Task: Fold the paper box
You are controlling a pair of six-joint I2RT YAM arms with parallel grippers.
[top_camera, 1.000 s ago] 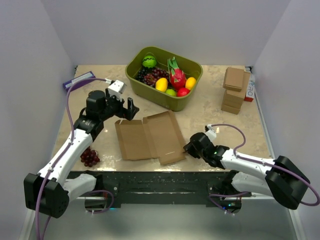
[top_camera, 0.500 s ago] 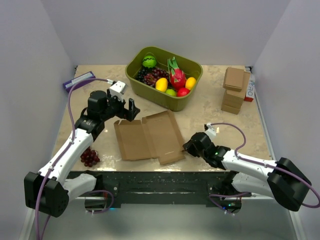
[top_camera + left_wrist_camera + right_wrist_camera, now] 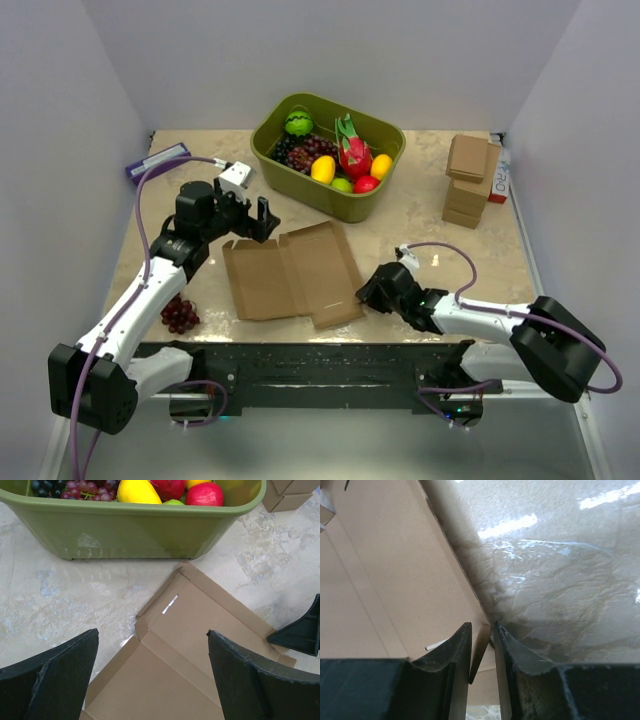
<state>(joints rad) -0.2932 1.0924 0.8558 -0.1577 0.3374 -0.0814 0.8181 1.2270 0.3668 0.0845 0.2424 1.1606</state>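
The paper box [image 3: 290, 275] lies flat and unfolded in the middle of the table [image 3: 405, 218], just below the green tub [image 3: 125, 530] of fruit. The right hand [image 3: 364, 291] has its part-open fingers around its right edge. The left hand [image 3: 250, 220] hangs spread wide above its upper left corner.

The widest free lane is the bare table [image 3: 405, 225] to the right of the paper box [image 3: 290, 275], running out to the stack of small boxes [image 3: 468, 180] by the right wall. The green bin [image 3: 300, 183] sits near the sheet's far edge, so there's only a thin strip there, and the left hand [image 3: 252, 215] hangs wide open over that corner. The right hand [image 3: 364, 292] blocks the sheet's right edge, with a flap between its part-open fingers. At the front left, the grapes [image 3: 180, 314] sit just beside the left arm.
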